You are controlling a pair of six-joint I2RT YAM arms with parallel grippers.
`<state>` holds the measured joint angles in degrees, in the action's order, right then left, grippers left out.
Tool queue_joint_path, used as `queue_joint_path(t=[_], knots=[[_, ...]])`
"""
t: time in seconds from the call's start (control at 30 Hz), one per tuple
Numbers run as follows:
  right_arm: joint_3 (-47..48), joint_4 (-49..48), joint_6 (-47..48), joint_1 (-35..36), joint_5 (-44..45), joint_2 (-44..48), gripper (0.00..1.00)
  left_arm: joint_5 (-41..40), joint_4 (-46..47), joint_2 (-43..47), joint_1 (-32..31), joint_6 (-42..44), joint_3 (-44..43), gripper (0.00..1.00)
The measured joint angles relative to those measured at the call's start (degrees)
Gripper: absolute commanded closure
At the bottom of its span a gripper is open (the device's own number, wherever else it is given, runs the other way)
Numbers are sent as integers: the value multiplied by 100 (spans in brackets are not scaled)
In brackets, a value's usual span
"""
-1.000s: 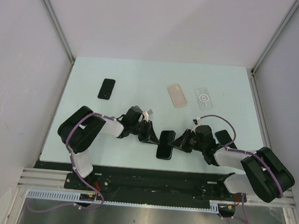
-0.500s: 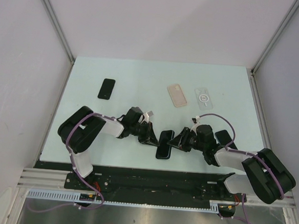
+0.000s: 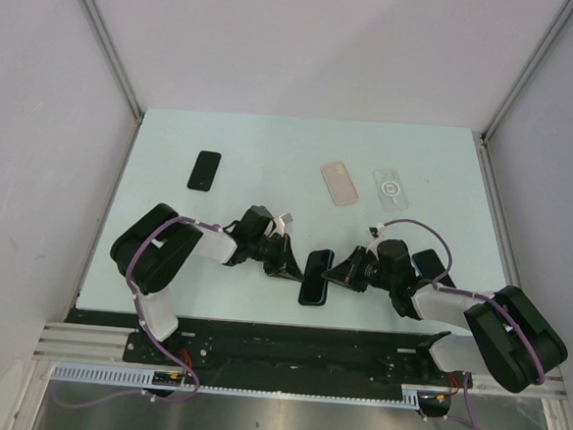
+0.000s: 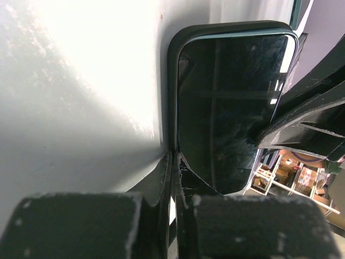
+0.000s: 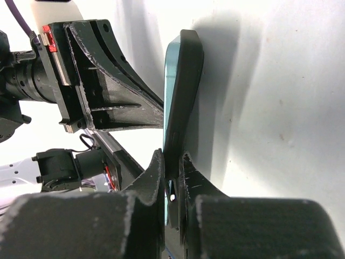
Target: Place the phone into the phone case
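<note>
Pale tabletop (image 3: 271, 155), front edge: right gripper (image 3: 336, 273) pinches the phone (image 3: 314, 276); left gripper (image 3: 295, 271), jaws pressed together, should seat the case (image 4: 171, 70) rim evenly.

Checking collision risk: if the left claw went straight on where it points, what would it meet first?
The phone, which the left claw pinches by its edge. Just beyond it, seemingly, is the right claw on the opposite edge.

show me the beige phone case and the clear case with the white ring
beige rounded phone case (image 3: 340, 183): top external view, centre of its back
clear phone case with white ring (image 3: 391, 189): top external view, middle of its ring
</note>
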<state>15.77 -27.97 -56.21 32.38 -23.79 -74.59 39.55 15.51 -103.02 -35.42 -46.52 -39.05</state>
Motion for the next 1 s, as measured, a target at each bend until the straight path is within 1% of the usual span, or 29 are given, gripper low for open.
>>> queue_joint_path(t=[0.03,0.1,0.13,0.23,0.27,0.37,0.4,0.47,0.5,0.57,0.6,0.67,0.77,0.8,0.9,1.0], knots=[[0,2,-15,0,-2,-2,97,0,0,0,0,0,2,94],[0,-2,-39,-7,-4,-15,82,0,0,0,0,0,2,95],[0,-4,-61,-11,-11,-20,67,0,0,0,0,0,2,95],[0,-48,-94,-15,-68,-42,52,2,4,-4,0,-2,2,96],[0,-111,-118,-4,-136,-42,50,2,4,-4,0,-4,2,96],[0,-168,-166,50,-214,-28,50,4,7,-4,-2,-7,2,96],[0,-162,-173,76,-214,-11,51,4,7,-4,-2,-4,2,96],[0,-101,-175,133,-203,59,61,2,7,-4,-2,-7,2,96],[0,-59,-164,162,-186,101,70,2,7,-7,-2,-7,2,96],[0,46,-144,205,-142,184,82,-9,9,-7,-2,-7,9,96],[0,87,-164,216,-131,221,92,-13,11,-9,-2,-9,17,96],[0,197,-190,227,-92,293,100,-15,39,-9,-2,-15,39,96],[0,376,-181,212,-37,380,100,-17,66,-9,-2,-20,48,96],[0,411,-181,212,-17,398,88,-17,72,-9,-2,-24,52,96],[0,448,-199,212,7,407,67,-15,109,-9,-2,-57,70,96],[0,492,-210,234,59,404,61,-15,136,-9,-2,-94,81,96]])
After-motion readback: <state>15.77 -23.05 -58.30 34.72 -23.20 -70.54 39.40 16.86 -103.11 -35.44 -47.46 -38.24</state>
